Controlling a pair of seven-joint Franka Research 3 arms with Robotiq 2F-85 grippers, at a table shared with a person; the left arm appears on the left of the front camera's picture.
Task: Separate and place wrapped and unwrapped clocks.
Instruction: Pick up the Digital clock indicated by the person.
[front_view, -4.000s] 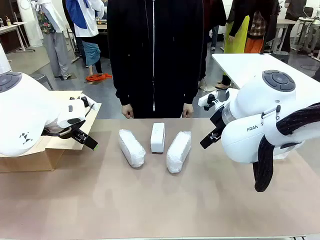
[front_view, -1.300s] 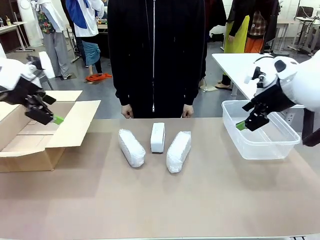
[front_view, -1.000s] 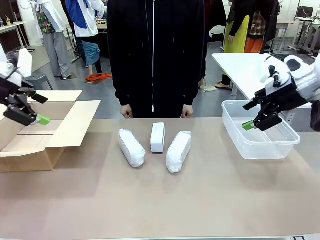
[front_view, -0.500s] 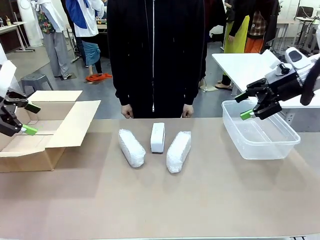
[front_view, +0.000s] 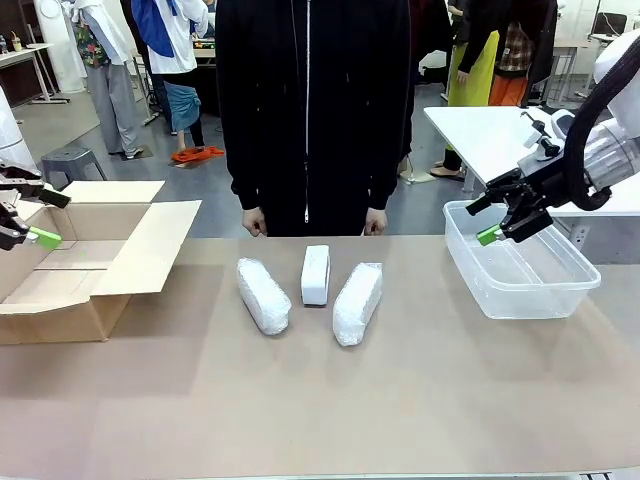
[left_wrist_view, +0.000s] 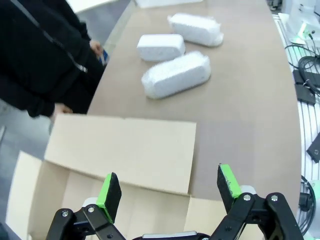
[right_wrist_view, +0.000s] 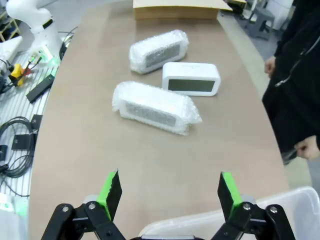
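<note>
front view: 2 wrapped clocks flank bare clock (pincers open).

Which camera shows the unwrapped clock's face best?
The right wrist view: the unwrapped clock turns its dark display toward that camera. The front view and left wrist view catch plain white sides, with no display visible.

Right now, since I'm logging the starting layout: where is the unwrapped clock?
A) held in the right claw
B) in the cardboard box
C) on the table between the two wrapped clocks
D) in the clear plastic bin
C: the unwrapped clock lies on the table, with one wrapped clock on one side and the other wrapped clock on the other.
</note>
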